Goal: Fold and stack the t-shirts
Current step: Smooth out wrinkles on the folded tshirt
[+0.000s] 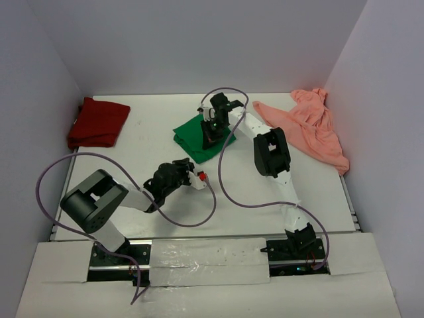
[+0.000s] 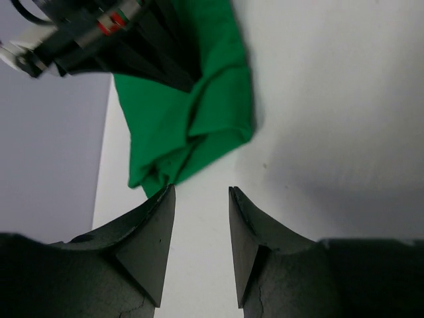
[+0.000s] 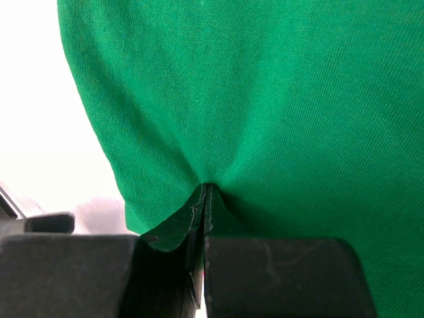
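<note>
Right gripper (image 3: pixel 204 193) pinching folded bright-green t-shirt (image 3: pixel 265 99), fabric puckered at jaws.

The left tool (image 2: pixel 202 192) sits low, its 2 fingers parted. The right tool (image 3: pixel 205 191), arm stretched forward, pinches the green t-shirt (image 3: pixel 265 99).

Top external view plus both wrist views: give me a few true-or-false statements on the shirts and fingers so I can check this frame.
1. The fingers of the right gripper are shut on the green t-shirt. True.
2. The left gripper grips the green t-shirt too. False: its fingers stand open with nothing between them.
3. The dark red t-shirt lies at the far left of the table, apart from the green one. True.
4. The salmon-pink t-shirt is stacked on the green one. False: it lies crumpled at the far right.
</note>
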Robot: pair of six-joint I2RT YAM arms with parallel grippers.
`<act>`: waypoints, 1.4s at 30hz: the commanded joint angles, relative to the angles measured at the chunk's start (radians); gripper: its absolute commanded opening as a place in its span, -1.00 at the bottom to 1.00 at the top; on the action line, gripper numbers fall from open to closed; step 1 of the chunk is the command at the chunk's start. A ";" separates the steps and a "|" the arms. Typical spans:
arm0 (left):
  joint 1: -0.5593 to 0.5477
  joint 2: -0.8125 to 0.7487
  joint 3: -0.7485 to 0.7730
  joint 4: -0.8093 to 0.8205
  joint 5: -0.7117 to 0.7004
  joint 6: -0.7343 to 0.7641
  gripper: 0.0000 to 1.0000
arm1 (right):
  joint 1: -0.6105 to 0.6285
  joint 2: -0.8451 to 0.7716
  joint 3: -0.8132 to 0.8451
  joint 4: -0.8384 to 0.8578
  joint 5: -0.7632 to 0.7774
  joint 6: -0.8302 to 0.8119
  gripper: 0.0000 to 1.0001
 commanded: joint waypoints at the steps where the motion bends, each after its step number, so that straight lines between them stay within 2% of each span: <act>1: 0.017 0.029 0.017 0.185 0.147 0.040 -0.07 | -0.011 0.002 -0.013 -0.054 0.057 -0.022 -1.00; 9: 0.074 0.086 0.092 0.092 0.315 0.001 -0.15 | -0.024 0.009 0.011 -0.057 0.057 -0.019 -1.00; 17: 0.085 0.127 0.163 -0.020 0.374 0.024 -0.19 | -0.031 0.019 0.020 -0.060 0.046 -0.017 -1.00; 21: 0.083 0.159 0.163 -0.037 0.415 0.113 -0.20 | -0.033 0.020 0.030 -0.064 0.045 -0.017 -1.00; 26: 0.082 0.192 0.180 -0.065 0.412 0.292 -0.22 | -0.034 0.025 0.037 -0.070 0.042 -0.009 -1.00; 28: 0.082 0.202 0.200 -0.124 0.412 0.382 -0.21 | -0.036 0.029 0.043 -0.075 0.037 -0.008 -1.00; 33: 0.082 0.233 0.255 -0.126 0.398 0.388 -0.22 | -0.034 0.020 0.027 -0.072 0.034 -0.013 -1.00; 37: 0.082 0.261 0.236 0.013 0.397 0.400 -0.24 | -0.036 0.019 0.017 -0.070 0.029 -0.011 -1.00; 42: 0.083 0.278 0.229 0.050 0.401 0.423 -0.24 | -0.036 0.020 0.022 -0.075 0.020 -0.009 -1.00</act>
